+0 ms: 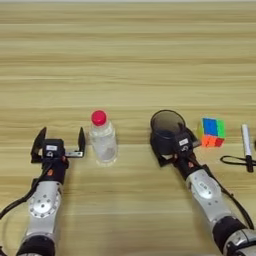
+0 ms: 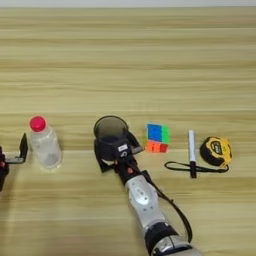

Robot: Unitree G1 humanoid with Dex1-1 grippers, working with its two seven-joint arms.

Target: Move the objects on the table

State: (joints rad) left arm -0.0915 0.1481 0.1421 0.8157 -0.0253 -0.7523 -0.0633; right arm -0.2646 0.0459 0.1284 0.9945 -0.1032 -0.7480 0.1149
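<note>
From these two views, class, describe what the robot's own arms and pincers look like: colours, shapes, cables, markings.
Both arms are silver-grey metal segments with round joints and black cuffs, with a black cable running alongside each. The left pincer has two black flat fingers on a black block with a small white label and an orange-red spot. The right pincer is black too, with a white label.

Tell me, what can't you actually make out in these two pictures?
- Right gripper: its fingers sit at the cup; whether they clamp it cannot be told.
- Tape measure: right eye view only; the left view's edge cuts it off.
- Left gripper: mostly cut off in the right eye view.
- Marker print: too small.
</note>
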